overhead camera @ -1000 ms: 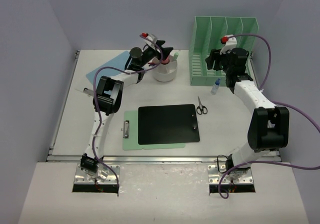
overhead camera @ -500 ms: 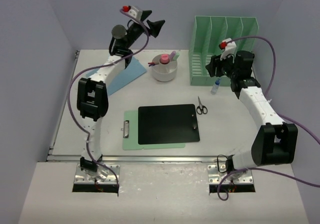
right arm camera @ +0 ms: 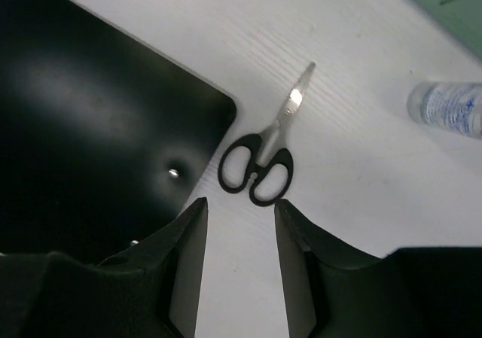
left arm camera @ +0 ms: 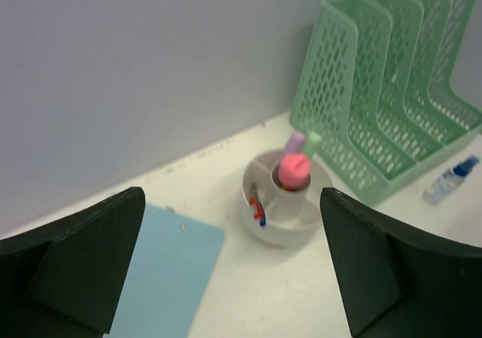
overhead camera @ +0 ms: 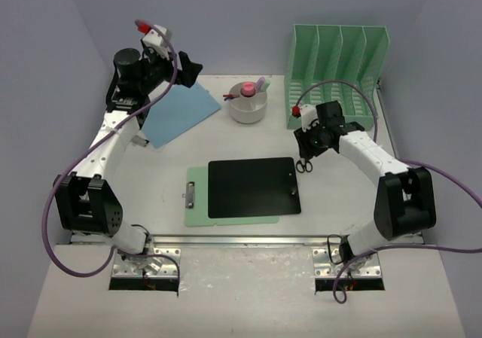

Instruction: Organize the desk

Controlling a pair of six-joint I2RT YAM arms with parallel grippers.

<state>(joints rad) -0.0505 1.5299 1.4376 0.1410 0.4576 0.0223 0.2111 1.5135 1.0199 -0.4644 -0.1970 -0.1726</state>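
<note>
The off-white desk [overhead camera: 151, 195] holds small black-handled scissors [overhead camera: 303, 163], lying closed right of a black board [overhead camera: 252, 187]. My right gripper [overhead camera: 306, 147] hovers just above them, open and empty. In the right wrist view the scissors [right arm camera: 260, 165] lie just beyond my right gripper [right arm camera: 239, 206], with a small clear bottle [right arm camera: 448, 106] to the right. My left gripper [overhead camera: 187, 68] is raised at the back left over a blue sheet [overhead camera: 181, 112]. In the left wrist view it [left arm camera: 233, 278] is wide open and empty.
A white round holder [overhead camera: 248, 108] with pens and a pink-capped item stands at the back centre. A mint-green file rack [overhead camera: 339, 59] stands at the back right. The black board lies on a green clipboard [overhead camera: 194, 202]. Lavender walls enclose the desk; a metal rail [overhead camera: 241, 240] runs along its near edge.
My left arm has swung left and up, away from the holder. My right arm has come down and left from the rack to just over the scissors, hiding the bottle from above.
</note>
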